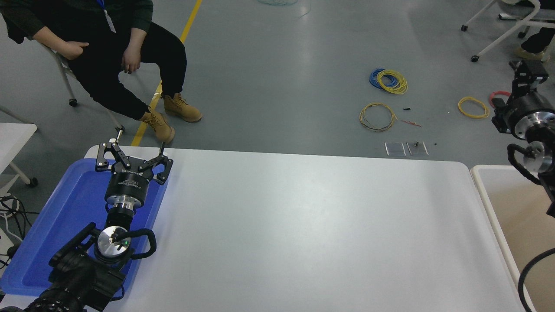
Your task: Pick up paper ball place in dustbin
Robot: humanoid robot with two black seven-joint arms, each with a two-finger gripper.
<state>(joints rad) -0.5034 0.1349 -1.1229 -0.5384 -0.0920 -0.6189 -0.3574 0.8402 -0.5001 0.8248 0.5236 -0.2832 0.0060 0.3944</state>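
Note:
The paper ball does not show anywhere in the head view. The dustbin (pixel 480 182), with a white rounded rim and pale beige inside, stands at the table's right end and is cut off by the picture's edge. My right arm reaches in from the right edge above the dustbin's far corner. The right gripper (pixel 527 73) points away over the floor, and I cannot tell its state or whether it holds anything. My left gripper (pixel 134 159) is parked open and empty over the blue tray (pixel 73 203) at the lower left.
The white table (pixel 303 225) lies between tray and dustbin. A seated person (pixel 108 52) is beyond the far left corner. Coils of wire (pixel 377 116) lie on the floor behind the table. A chair base (pixel 498 34) stands at the top right.

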